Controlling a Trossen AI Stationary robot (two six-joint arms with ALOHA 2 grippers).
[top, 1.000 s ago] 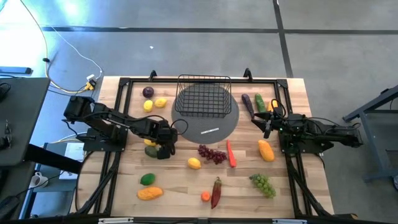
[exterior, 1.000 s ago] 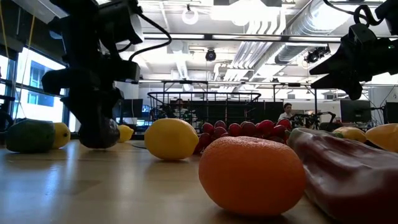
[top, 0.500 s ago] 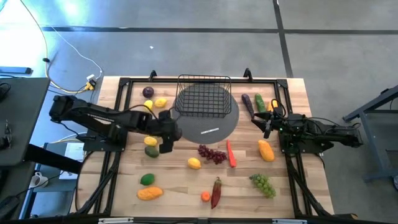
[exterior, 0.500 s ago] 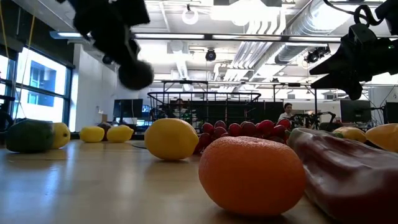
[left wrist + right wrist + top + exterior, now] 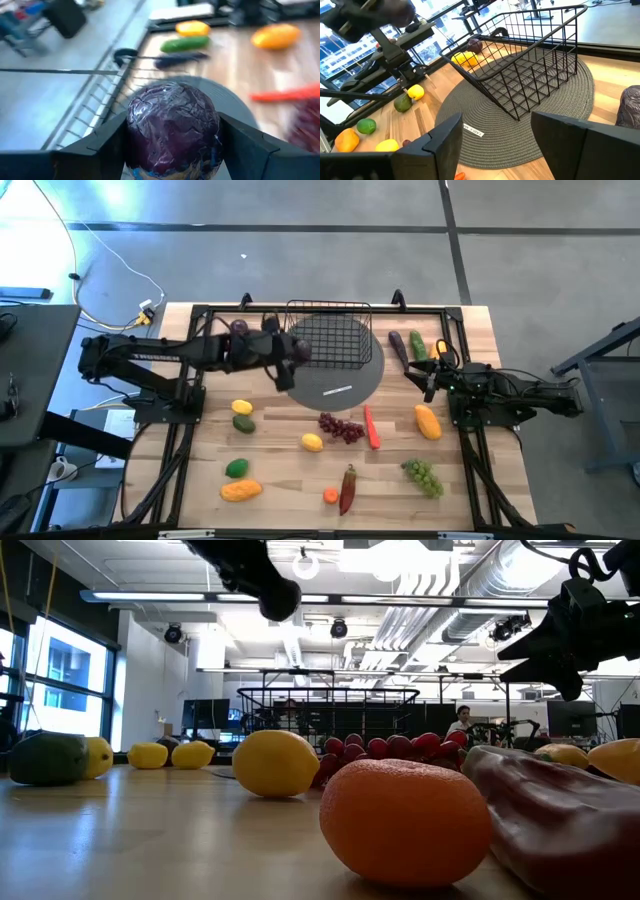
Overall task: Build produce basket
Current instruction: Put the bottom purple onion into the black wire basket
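Note:
My left gripper (image 5: 290,352) is shut on a purple plum (image 5: 172,120) and hangs high over the grey mat's left part, just left of the black wire basket (image 5: 328,335). In the low view the plum (image 5: 278,600) shows well above the table. The basket stands by its bottom on the far part of the round grey mat (image 5: 345,385). My right gripper (image 5: 432,375) waits open at the mat's right edge, facing the basket (image 5: 530,65). The rest of the produce lies scattered on the wooden table. My left gripper pinches the plum between its two fingers (image 5: 107,142), one on each opposite side (image 5: 135,125) of the round fruit. The fingers come slanting down from the table's left. The plum is lifted clear of the table.
Near the middle lie a lemon (image 5: 313,442), purple grapes (image 5: 342,427) and a carrot (image 5: 372,427). A mango (image 5: 427,421) and green grapes (image 5: 424,476) are on the right. An eggplant (image 5: 398,345) and a cucumber (image 5: 418,345) sit far right. More fruit (image 5: 241,415) lies left.
My left gripper has risen from the table's left-middle area with the plum and swung toward the far edge and the basket. The plum, at table height a second ago, is now lifted high and clear. The gripper has stayed shut on it.

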